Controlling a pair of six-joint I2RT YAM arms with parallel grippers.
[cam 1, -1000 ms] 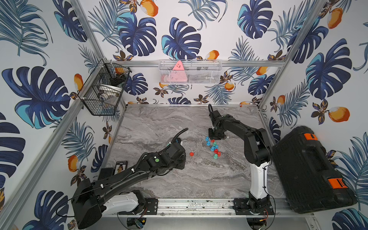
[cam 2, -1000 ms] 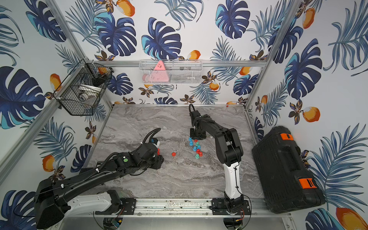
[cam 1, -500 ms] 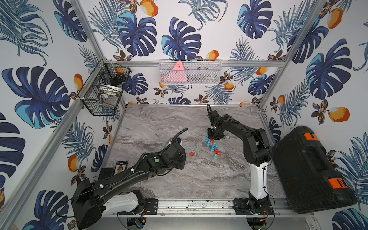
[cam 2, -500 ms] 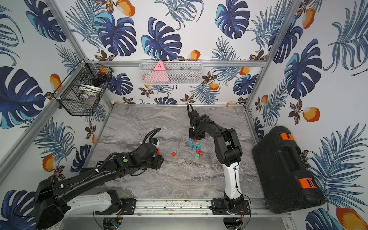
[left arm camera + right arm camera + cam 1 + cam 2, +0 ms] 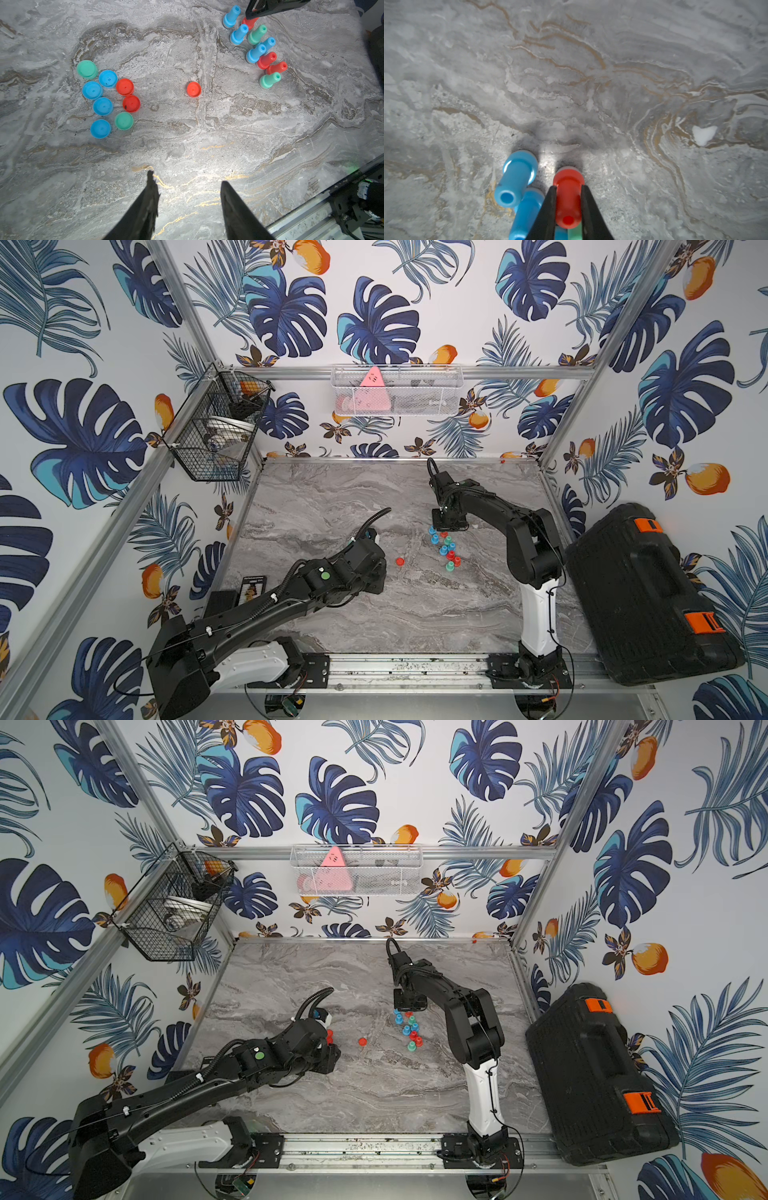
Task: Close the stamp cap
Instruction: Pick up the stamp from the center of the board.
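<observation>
Grasping step, with right gripper (image 5: 568, 188) jaws clamped on the red stamp (image 5: 568, 178) standing on the worktop (image 5: 571, 83) beside 2 blue stamps (image 5: 517, 176) and left gripper (image 5: 187, 177) jaws parted, empty; next likely calls for lifting straight up, then pressing squarely into the lone red cap (image 5: 193, 89).

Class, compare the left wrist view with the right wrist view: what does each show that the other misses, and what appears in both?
Only left wrist: a cluster of loose caps, a lone red cap, the whole row of stamps, the left gripper open above the marble table. Only right wrist: the fingers pressed against both sides of the red stamp. Both: the right gripper, that red stamp, a blue stamp beside it, the marble table.
</observation>
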